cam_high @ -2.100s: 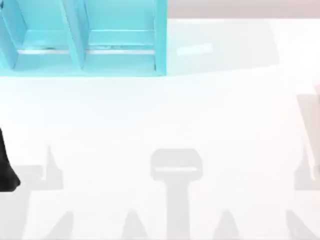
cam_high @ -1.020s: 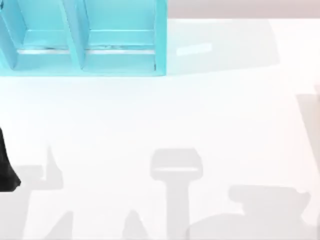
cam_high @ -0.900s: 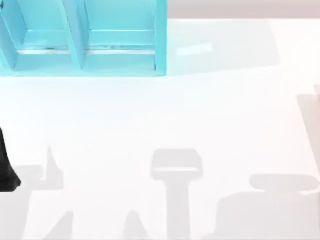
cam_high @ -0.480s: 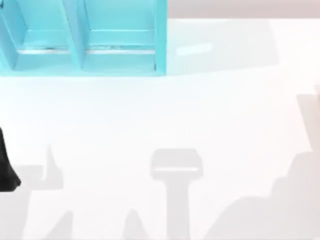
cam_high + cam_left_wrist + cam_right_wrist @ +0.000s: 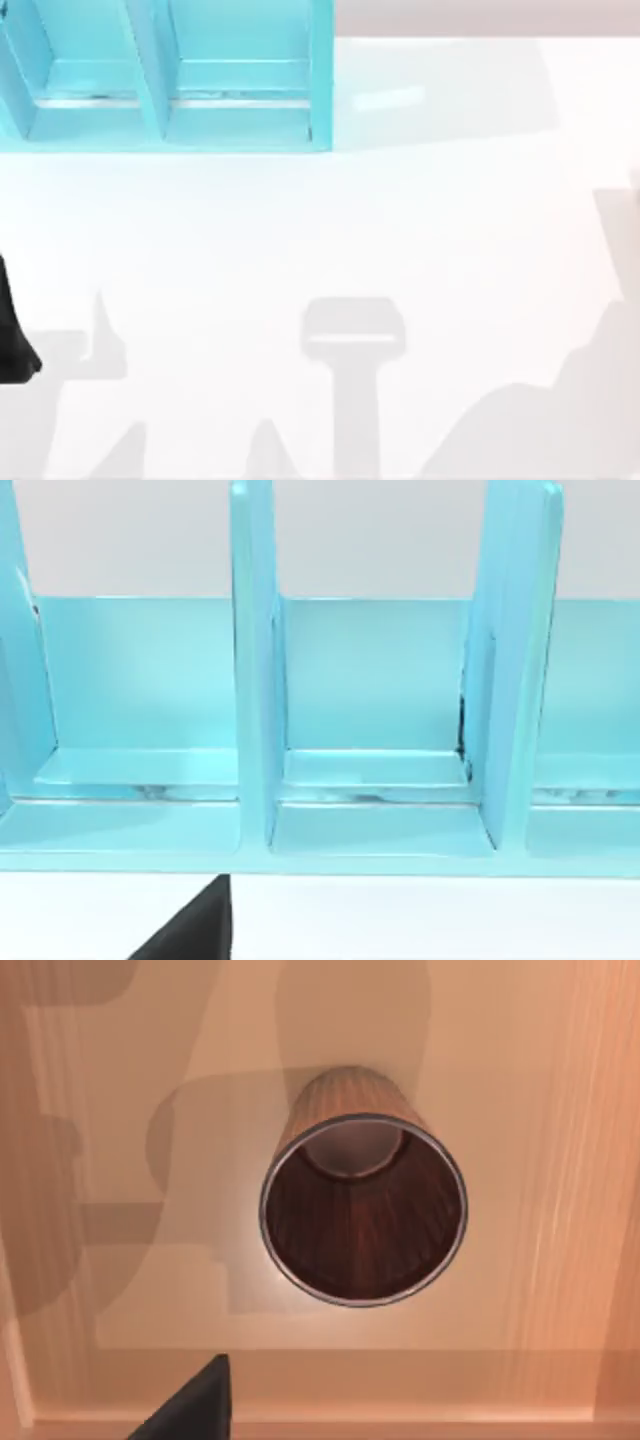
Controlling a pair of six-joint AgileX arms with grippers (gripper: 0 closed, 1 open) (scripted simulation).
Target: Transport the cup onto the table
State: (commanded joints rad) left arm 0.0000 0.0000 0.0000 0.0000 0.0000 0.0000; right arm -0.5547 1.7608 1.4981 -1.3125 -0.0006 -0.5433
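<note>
The ribbed, copper-brown cup [image 5: 363,1210] looks like wood on a smooth tan wooden surface [image 5: 560,1110]; glossy turquoise shelf [image 5: 200,90].

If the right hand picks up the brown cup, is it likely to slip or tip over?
The cup stands upright, mouth open, on a tan wooden surface. It looks rigid, and its fine ribs may aid grip. It is tall and narrows toward its base, so a sideways push would probably tip it, and then it could roll.

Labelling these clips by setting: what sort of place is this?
Probably a rendered tabletop test scene: a plain white table, a turquoise shelf unit with open compartments, and a ribbed copper-brown cup standing upright on a tan, wood-like surface.
</note>
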